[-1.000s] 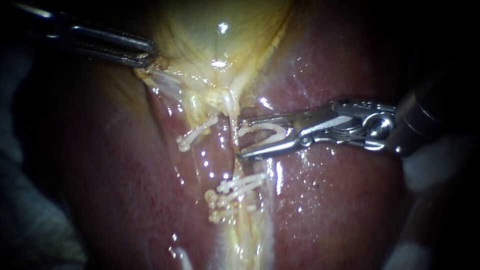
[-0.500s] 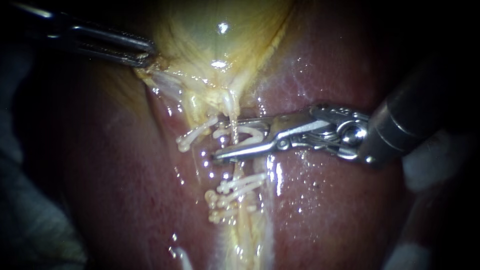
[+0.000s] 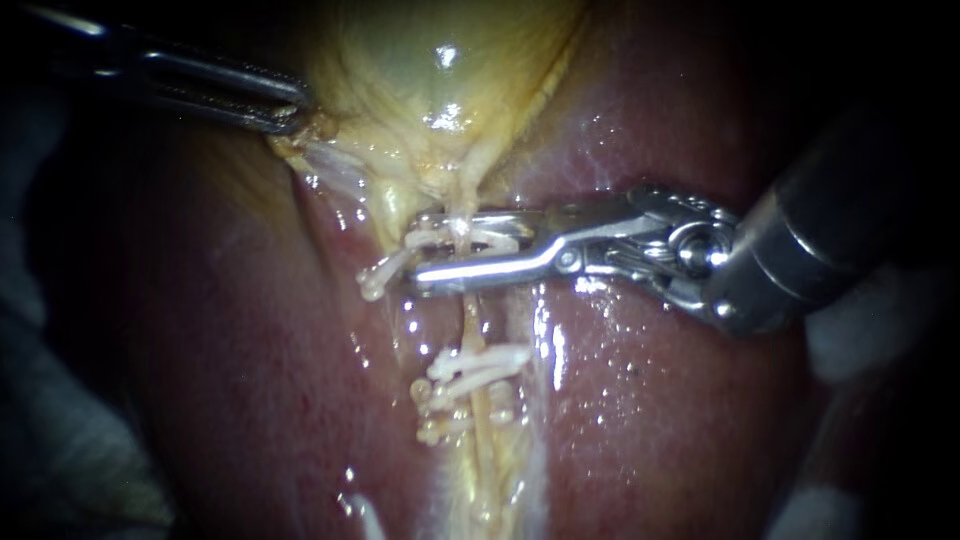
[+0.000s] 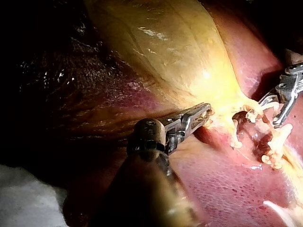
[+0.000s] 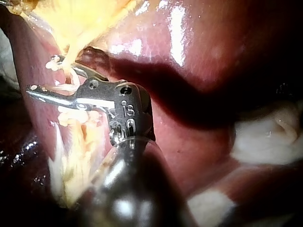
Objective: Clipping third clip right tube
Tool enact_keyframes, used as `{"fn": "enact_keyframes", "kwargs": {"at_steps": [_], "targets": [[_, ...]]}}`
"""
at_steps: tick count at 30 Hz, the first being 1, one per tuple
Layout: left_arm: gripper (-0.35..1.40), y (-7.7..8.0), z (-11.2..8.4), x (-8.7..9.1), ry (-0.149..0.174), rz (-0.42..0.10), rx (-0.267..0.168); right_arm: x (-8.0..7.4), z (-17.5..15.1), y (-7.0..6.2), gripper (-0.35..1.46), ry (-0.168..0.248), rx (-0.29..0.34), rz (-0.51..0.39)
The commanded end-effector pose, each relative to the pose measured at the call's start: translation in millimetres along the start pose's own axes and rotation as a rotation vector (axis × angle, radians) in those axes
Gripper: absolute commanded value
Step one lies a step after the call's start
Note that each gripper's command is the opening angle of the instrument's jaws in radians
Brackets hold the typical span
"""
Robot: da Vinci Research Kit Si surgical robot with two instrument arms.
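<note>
My right instrument [image 3: 420, 250] comes in from the right over the liver [image 3: 650, 400]. A white clip [image 3: 490, 240] sits between its jaws, which stand a little apart and straddle the thin yellow right tube [image 3: 470, 320] just below the gallbladder [image 3: 430, 60]. In the right wrist view the same jaws [image 5: 45, 78] hold the clip [image 5: 66, 87] across the tube. My left instrument [image 3: 290, 112] is shut on the gallbladder's lower edge at the upper left, also seen in the left wrist view [image 4: 201, 116].
Two white clips [image 3: 475, 365] sit lower on the right tube. Another clip [image 3: 385, 270] lies on the tube to the left, close to my right instrument's tips. White gauze [image 3: 870, 330] lies at the right edge, more gauze [image 3: 60, 450] at the lower left.
My right instrument has slid left and slightly up, bringing the clip from beside the tube to across it, and its jaws have narrowed. My left instrument has held still.
</note>
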Motion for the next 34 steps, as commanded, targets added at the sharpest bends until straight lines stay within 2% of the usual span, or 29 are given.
{"fn": "enact_keyframes", "kwargs": {"at_steps": [1, 9, 17, 22, 34], "targets": [[-0.35, 0.0, 0.0, 0.0, 0.000, 0.000, 0.001, -0.1, -0.1, -0.1, 0.43, -0.006, 0.006, 0.018], [-0.35, 0.0, 0.0, 0.0, 0.000, 0.000, 0.001, -0.1, -0.3, -0.2, 0.17, -0.007, 0.007, 0.048], [-0.35, 0.0, 0.0, 0.0, 0.000, 0.000, 0.000, -0.3, -0.8, -0.3, -0.35, -0.009, 0.008, 0.136], [-0.35, 0.0, 0.0, 0.0, 0.000, 0.000, 0.001, -0.3, -1.1, -0.5, -0.35, -0.011, 0.009, 0.172], [-0.35, 0.0, 0.0, 0.1, 0.000, 0.000, 0.001, -0.6, -1.1, -0.5, -0.35, -0.012, 0.009, 0.182]]}}
